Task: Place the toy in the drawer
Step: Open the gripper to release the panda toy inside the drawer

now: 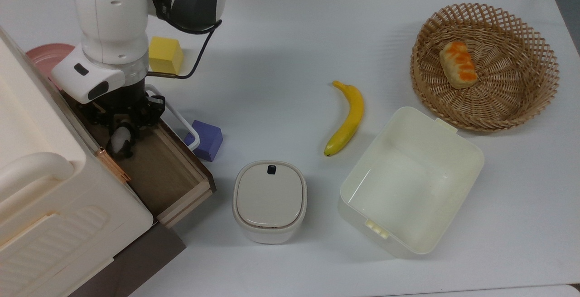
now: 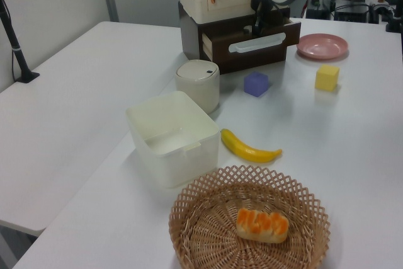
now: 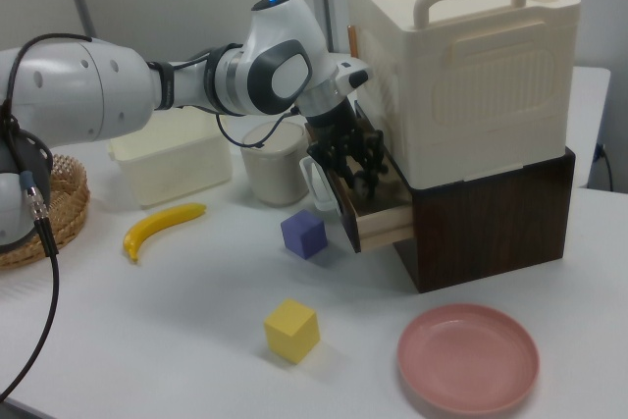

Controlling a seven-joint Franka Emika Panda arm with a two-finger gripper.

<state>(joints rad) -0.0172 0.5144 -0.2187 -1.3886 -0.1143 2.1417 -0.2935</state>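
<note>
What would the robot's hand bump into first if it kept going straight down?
Probably the brown wooden floor of the open drawer. The hand points down into it, letting go of the tiny black-and-white panda toy.

The gripper (image 1: 121, 145) is lowered into the open drawer (image 1: 167, 174) at the top view's left, with the toy (image 1: 118, 137) seen between its fingers. A purple cube (image 1: 206, 139) is set beside the drawer's white handle (image 1: 179, 120). A yellow cube (image 1: 165, 54), banana (image 1: 348, 118), lidded container (image 1: 270, 201), cream tub (image 1: 462, 152) and basket (image 1: 534, 93) with bread (image 1: 458, 64) are spread on the table (image 1: 290, 38).
</note>
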